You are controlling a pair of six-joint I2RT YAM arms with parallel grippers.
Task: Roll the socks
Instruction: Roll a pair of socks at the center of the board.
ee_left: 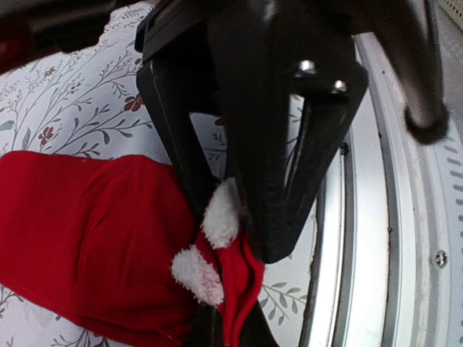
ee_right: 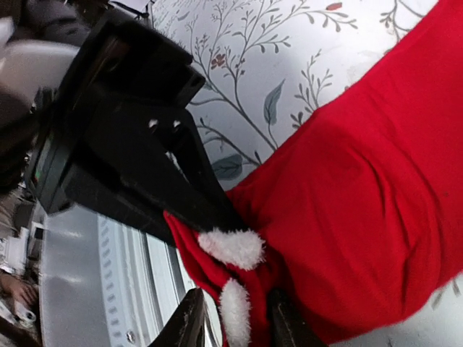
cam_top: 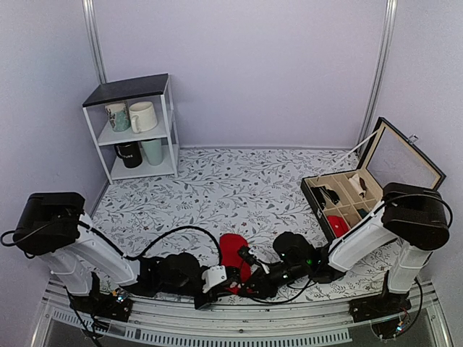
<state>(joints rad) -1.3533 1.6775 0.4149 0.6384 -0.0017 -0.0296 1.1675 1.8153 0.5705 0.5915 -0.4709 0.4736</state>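
Observation:
The red socks [cam_top: 231, 249] lie flat on the patterned cloth at the table's near edge, between the two grippers. They fill the left of the left wrist view [ee_left: 94, 231] and the right of the right wrist view [ee_right: 362, 202]. Their near edge has small white fluffy tufts [ee_right: 231, 247] and is bunched up. My left gripper [cam_top: 230, 277] [ee_left: 233, 329] is shut on this bunched edge. My right gripper [cam_top: 250, 277] [ee_right: 235, 325] is opening at the same edge from the other side, and its black fingers [ee_left: 275, 217] meet the left's at the fold.
An open compartment box [cam_top: 312, 204] stands at the right, its lid [cam_top: 401, 155] raised, with a red roll [cam_top: 336, 224] and other bundles inside. A white shelf [cam_top: 134, 126] with mugs stands at the back left. The metal front rail [cam_top: 231, 329] [ee_left: 376, 217] runs right beside the grippers.

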